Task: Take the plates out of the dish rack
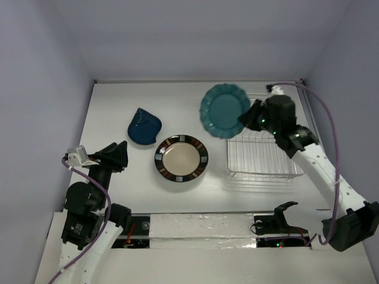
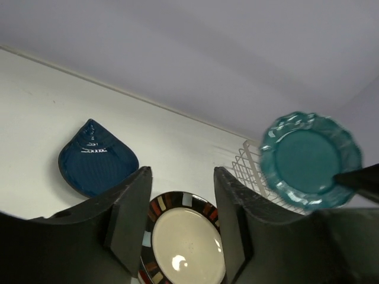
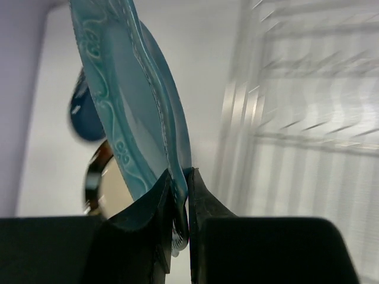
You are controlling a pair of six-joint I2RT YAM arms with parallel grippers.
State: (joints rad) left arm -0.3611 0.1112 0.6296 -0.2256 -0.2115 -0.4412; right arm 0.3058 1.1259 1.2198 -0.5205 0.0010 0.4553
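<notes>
Seen from above, three plates: a blue shell-shaped plate (image 1: 144, 128) and a striped-rim plate (image 1: 181, 159) lie on the table (image 1: 112, 100), while a teal plate (image 1: 224, 111) hangs over the far-left corner of the one dish rack (image 1: 263, 160). Left wrist: the left gripper (image 2: 182, 183) gapes empty. Right wrist: the right gripper (image 3: 180, 177) clamps the teal plate's rim.

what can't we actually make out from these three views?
- Right wrist view: dish rack is blurred, prongs unreadable.
- Right wrist view: striped plate and blue shell dish are mostly hidden behind the teal plate.
- Left wrist view: the striped plate's near rim is cut off by the left gripper fingers and the bottom edge.
- Top view: the right gripper contact on the teal plate's rim is blurred.
</notes>
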